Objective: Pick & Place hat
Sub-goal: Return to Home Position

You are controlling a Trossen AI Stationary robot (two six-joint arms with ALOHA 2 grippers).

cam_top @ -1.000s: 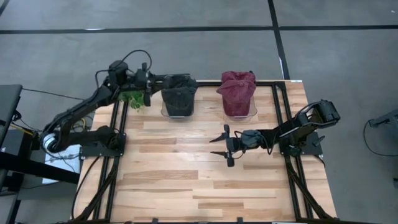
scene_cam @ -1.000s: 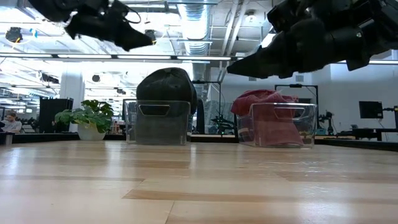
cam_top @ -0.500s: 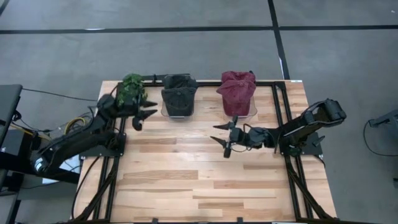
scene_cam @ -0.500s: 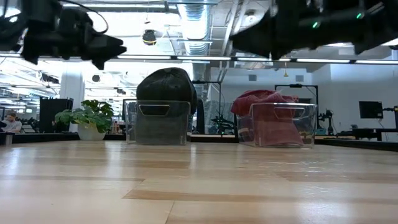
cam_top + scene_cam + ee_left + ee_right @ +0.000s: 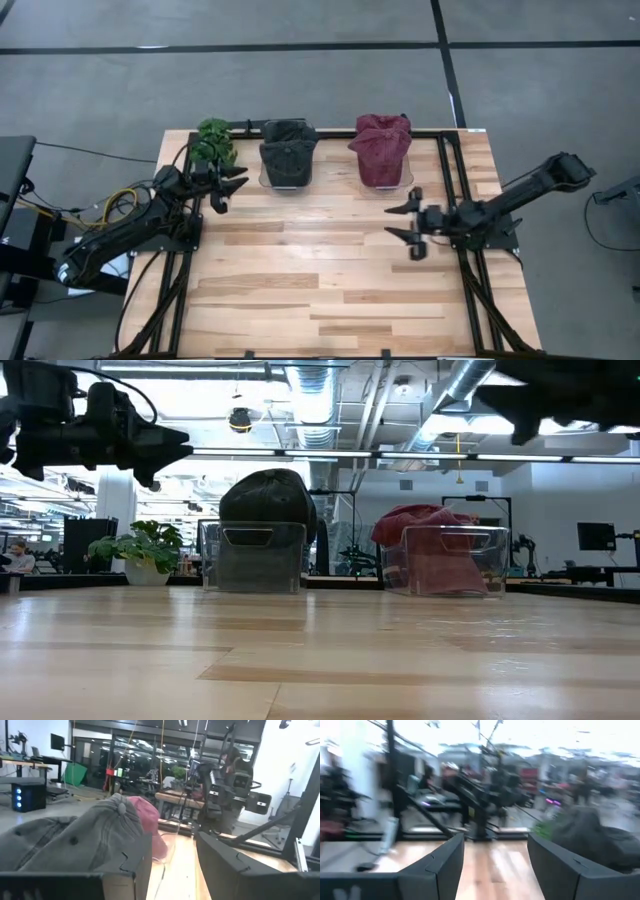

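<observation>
A: Left gripper (image 5: 238,178)?
B: Jaws are seen spread, nothing held. It is held raised just beside the left transparent bin (image 5: 262,180), on that bin's outer side, near the plant (image 5: 212,140).
A: Right gripper (image 5: 390,221)?
B: Jaws spread too, empty. It is held over bare tabletop (image 5: 300,280), nearer the front than the right transparent bin (image 5: 408,183).
A: Caps?
B: The black cap (image 5: 288,160) is seated in the left transparent bin and the red cap (image 5: 381,145) in the right transparent bin, both at the far edge. Nothing is left to be picked. Each arm's way home is judged clear, leading away from the bins.
</observation>
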